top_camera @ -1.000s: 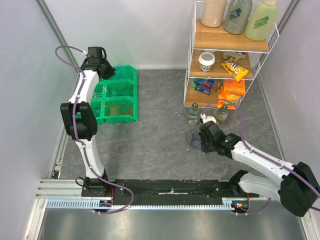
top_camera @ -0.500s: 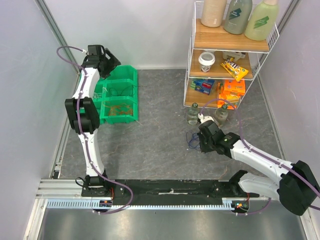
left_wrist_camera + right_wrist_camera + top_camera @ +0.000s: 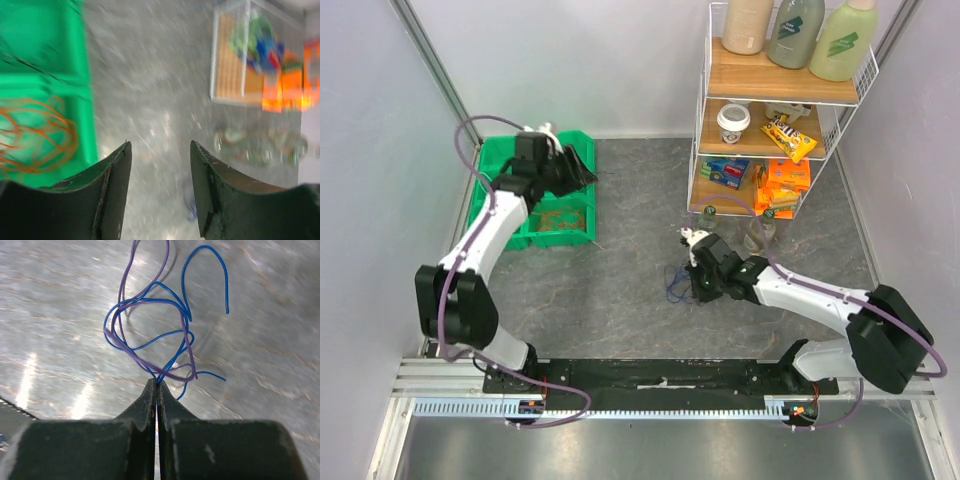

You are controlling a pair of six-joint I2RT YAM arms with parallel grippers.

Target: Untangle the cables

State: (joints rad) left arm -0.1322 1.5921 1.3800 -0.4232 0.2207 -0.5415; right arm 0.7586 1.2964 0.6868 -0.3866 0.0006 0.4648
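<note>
A small loose tangle of thin blue and purple cables point(image 3: 186, 320) hangs from my right gripper point(image 3: 157, 382), which is shut on the strands where they meet. From above, this tangle point(image 3: 676, 284) lies on the grey floor just left of the right gripper point(image 3: 692, 288). Orange cables point(image 3: 558, 218) lie coiled in the near compartment of the green bin point(image 3: 588, 238). My left gripper point(image 3: 582, 172) hovers at the bin's right edge, open and holding nothing. In the left wrist view its gripper point(image 3: 159, 145) frames bare floor, with the orange cables point(image 3: 40, 130) to the left.
A wire shelf rack point(image 3: 701, 110) with bottles, a cup and snack packs stands at the back right. Two glass bottles point(image 3: 758, 232) sit on the floor in front of it, close behind the right arm. Walls close in on both sides.
The left arm swung from above the bin's far side towards its right edge, and its gripper opened. The right gripper dragged the blue tangle leftward, staying shut.
</note>
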